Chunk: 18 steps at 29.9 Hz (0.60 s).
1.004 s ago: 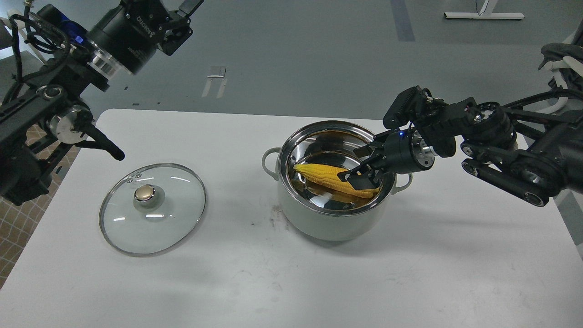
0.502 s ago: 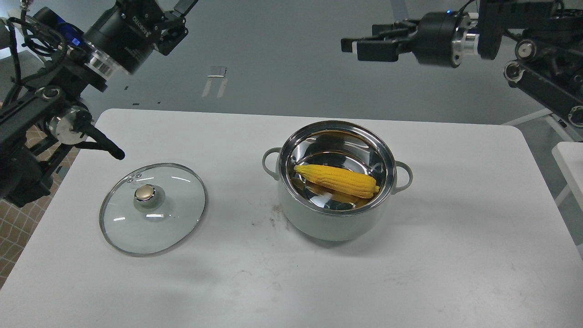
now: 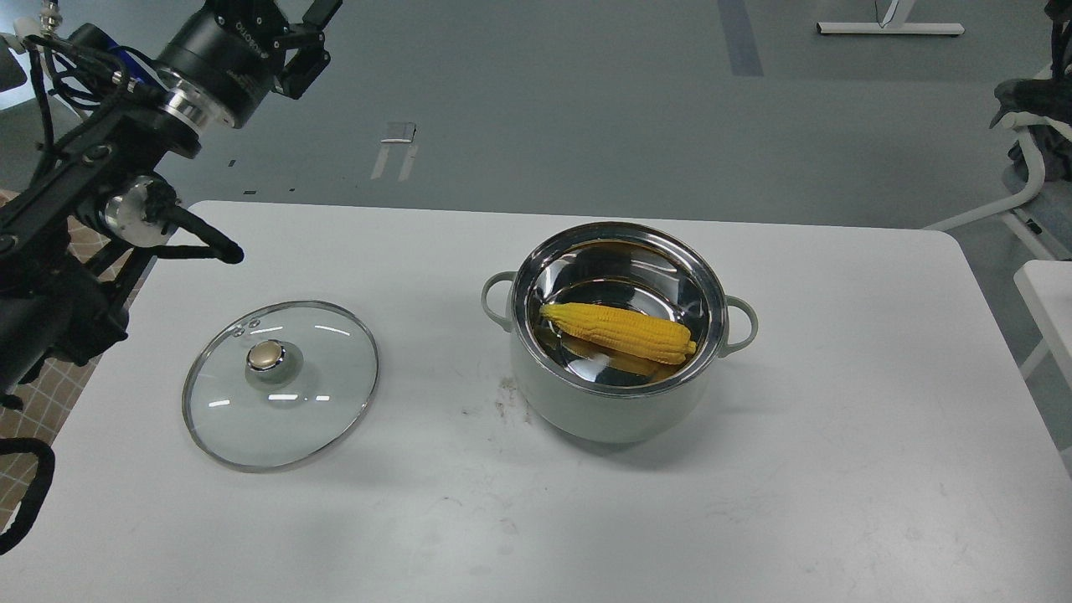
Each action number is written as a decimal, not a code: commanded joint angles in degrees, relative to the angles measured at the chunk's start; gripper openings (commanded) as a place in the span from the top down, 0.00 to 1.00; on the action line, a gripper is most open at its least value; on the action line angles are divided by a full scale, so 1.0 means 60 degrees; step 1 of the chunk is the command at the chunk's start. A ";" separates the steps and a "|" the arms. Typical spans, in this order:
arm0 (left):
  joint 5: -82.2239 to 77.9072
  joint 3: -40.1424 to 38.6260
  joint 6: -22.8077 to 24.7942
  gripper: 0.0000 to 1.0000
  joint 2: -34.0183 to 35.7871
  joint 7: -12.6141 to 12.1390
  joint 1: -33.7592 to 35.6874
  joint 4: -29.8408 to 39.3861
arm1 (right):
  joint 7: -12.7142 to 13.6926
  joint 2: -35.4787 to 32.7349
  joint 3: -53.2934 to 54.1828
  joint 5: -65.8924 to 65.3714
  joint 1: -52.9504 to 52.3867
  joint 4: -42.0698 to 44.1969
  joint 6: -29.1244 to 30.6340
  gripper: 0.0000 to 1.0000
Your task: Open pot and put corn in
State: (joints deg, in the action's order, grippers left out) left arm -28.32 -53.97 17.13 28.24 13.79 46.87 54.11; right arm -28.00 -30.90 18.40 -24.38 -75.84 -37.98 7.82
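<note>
The pale grey-green pot [image 3: 620, 414] stands open on the white table [image 3: 536, 519], right of centre. The yellow corn [image 3: 620, 331] lies across its shiny steel bottom, tapered end to the left. Nothing touches the corn. My left gripper [image 3: 311, 25] is raised at the top left, far from the pot and above the table's back-left corner. Its fingers are open. My right arm and gripper are out of view.
The round glass lid [image 3: 280, 381] with its gold knob lies flat on the table, left of the pot. A chair [image 3: 1030, 142] and the corner of another white table [image 3: 1051, 293] are at the right edge. My left arm's joints hang over the table's left edge.
My right gripper let go of the corn in the pot, rose up and back, and has left the view. My left arm shifted slightly. The corn stays in the pot.
</note>
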 commanded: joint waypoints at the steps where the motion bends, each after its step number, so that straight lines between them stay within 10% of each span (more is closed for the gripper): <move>1: 0.0484 -0.0481 0.0847 0.02 -0.0676 -0.0641 0.0142 -0.0477 | 0.0000 -0.0035 0.0097 0.2152 0.0582 -0.0057 0.0292 0.00; 11: 0.1073 -0.1493 0.1812 0.02 -0.1792 -0.0921 -0.0253 -0.0434 | 0.0000 0.0228 0.1651 0.3961 0.1888 -0.0159 0.0820 0.00; 18: 0.1058 -0.1552 0.1017 0.02 -0.2274 -0.1257 -0.0342 -0.0958 | 0.0000 0.0228 0.1797 0.3917 0.2575 -0.0511 0.0938 0.00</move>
State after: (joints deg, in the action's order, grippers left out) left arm -21.87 -62.87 27.50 16.20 7.48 43.98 51.50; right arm -28.00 -29.54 28.76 -0.62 -62.34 -40.57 13.75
